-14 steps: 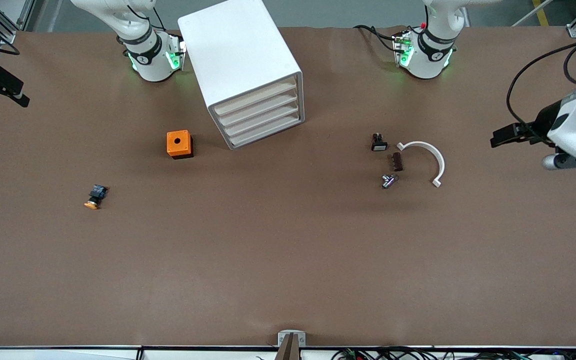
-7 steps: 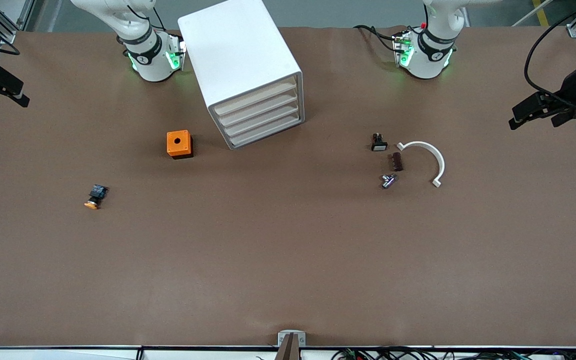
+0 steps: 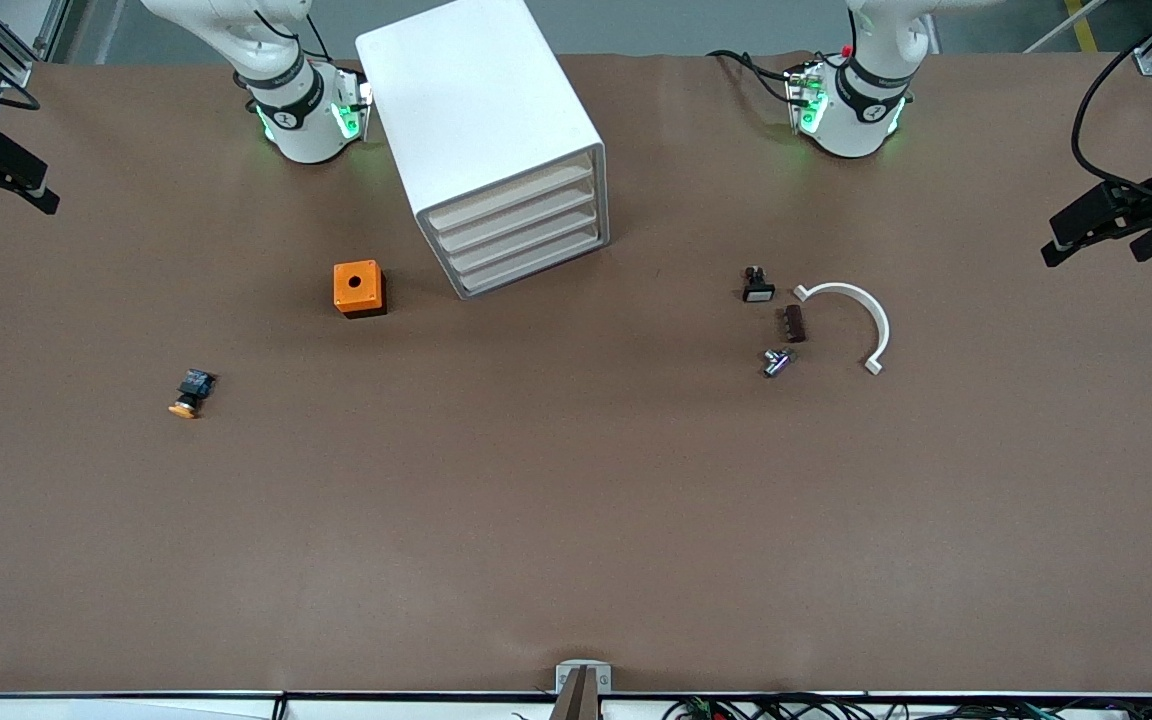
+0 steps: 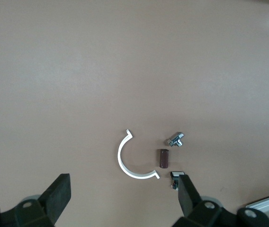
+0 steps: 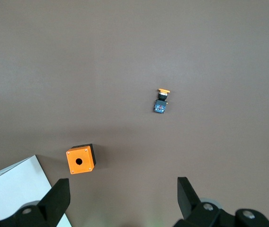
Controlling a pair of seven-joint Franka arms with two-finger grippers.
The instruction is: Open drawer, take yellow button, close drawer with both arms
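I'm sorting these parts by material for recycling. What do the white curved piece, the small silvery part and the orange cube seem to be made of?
White curved piece: likely plastic, matte and evenly white, thin-walled.
Small silvery part: probably metal, since it shows bright glints.
Orange cube: looks like molded plastic, with a uniform orange top over a black base; surface matte.
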